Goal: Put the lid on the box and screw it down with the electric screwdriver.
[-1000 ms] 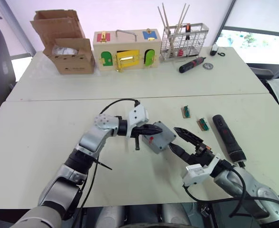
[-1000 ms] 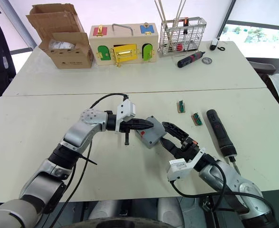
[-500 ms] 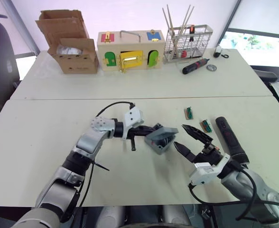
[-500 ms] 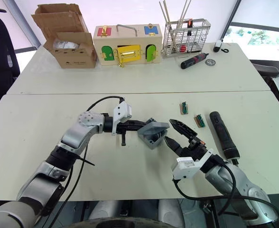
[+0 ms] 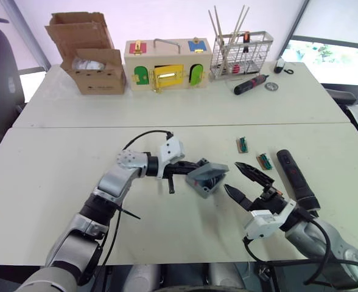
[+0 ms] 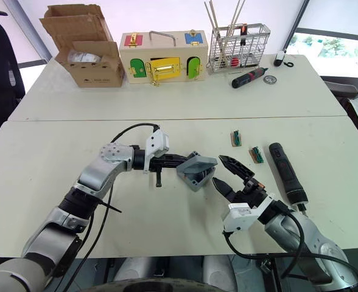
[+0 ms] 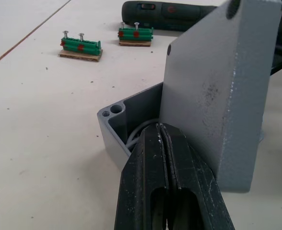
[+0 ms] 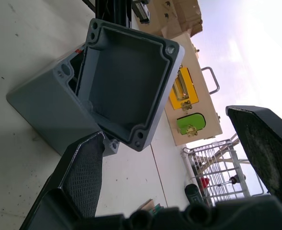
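One lid [image 5: 211, 174] tilted against box [image 5: 198, 184]

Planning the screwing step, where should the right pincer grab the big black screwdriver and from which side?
Grip the screwdriver around its thick round body, coming from above. It lies flat on the table beside the open right pincer, its length exposed and nothing touching it.

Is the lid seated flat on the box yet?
No. The lid stands tilted, propped against the box, whose open corner shows beside the shut left gripper.
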`<state>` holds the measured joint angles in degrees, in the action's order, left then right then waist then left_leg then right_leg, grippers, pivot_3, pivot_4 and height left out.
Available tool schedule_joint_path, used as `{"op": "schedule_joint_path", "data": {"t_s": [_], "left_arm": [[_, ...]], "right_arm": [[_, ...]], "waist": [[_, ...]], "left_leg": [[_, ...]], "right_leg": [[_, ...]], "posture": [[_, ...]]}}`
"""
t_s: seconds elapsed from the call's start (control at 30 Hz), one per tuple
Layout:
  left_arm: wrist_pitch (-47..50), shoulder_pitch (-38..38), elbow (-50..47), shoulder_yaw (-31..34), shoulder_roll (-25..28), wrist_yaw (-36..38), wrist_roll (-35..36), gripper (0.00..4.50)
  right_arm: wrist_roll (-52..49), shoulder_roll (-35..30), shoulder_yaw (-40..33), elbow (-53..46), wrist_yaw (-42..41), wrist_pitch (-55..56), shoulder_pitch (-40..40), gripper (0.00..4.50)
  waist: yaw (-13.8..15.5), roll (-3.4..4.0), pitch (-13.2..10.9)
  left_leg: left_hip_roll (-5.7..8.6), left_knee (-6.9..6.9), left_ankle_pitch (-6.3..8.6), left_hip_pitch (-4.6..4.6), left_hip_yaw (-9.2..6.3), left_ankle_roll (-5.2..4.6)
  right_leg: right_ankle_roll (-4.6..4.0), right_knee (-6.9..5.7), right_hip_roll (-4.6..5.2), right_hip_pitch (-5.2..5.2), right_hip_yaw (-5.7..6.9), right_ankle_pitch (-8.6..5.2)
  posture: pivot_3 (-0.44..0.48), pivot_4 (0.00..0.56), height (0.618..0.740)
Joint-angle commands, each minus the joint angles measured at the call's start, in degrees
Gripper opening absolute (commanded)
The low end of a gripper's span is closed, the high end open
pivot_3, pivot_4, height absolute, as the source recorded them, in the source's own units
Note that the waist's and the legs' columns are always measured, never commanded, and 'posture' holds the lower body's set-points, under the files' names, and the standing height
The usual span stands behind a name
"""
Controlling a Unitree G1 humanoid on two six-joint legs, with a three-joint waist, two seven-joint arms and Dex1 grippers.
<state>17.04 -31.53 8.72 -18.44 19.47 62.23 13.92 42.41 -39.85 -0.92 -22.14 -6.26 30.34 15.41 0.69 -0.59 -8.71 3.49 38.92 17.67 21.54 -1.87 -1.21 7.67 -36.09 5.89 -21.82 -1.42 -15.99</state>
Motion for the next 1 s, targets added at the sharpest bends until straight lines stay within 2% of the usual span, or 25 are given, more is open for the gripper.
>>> {"op": "schedule_joint_path", "data": {"t_s": [0.03,0.27,0.7,0.8,1.0], "left_arm": [[1.85,0.77,-3.06,1.09,0.29,1.72,2.48,0.0],[2.83,1.89,-4.68,0.72,0.92,2.53,2.67,0.0],[2.69,1.87,-4.59,0.84,0.15,2.2,3.25,0.0],[2.79,1.84,-4.59,0.87,0.09,2.12,3.24,0.0],[2.93,1.98,-4.34,1.52,0.59,1.95,3.44,0.0]], "right_arm": [[-1.0,0.5,-1.36,-0.81,0.27,-0.09,-0.17,4.49],[-2.21,1.13,-1.71,-1.91,-0.44,-1.09,0.15,4.49],[0.67,0.7,-0.16,-3.63,-1.56,0.29,-0.57,4.49],[1.35,0.9,-0.01,-3.18,-1.59,0.36,-1.27,3.81],[3.45,0.04,-0.29,-2.3,-0.7,1.74,-1.85,2.09]], "waist": [[0.03,0.0,-0.01],[0.04,0.01,-0.01],[0.01,0.01,-0.02],[0.03,0.01,-0.02],[0.02,0.01,-0.02]], "left_leg": [[0.0,-0.01,0.0,0.03,0.0,0.0],[0.0,0.03,-0.18,0.55,0.01,0.32],[0.0,0.02,-0.19,0.65,0.01,0.32],[0.0,0.03,-0.19,0.66,0.01,0.32],[0.0,0.03,-0.19,0.66,0.01,0.32]], "right_leg": [[0.0,0.0,0.0,-0.04,0.0,0.0],[0.0,-0.06,0.0,-0.58,-0.01,0.0],[0.0,-0.05,-0.01,-0.68,-0.01,0.0],[0.0,-0.05,-0.01,-0.67,-0.01,0.0],[0.0,-0.05,-0.01,-0.68,0.0,0.0]], "posture": [[0.0,0.15,0.737],[0.0,0.15,0.737],[0.0,0.15,0.737],[0.0,0.15,0.737],[0.0,0.15,0.737]]}}
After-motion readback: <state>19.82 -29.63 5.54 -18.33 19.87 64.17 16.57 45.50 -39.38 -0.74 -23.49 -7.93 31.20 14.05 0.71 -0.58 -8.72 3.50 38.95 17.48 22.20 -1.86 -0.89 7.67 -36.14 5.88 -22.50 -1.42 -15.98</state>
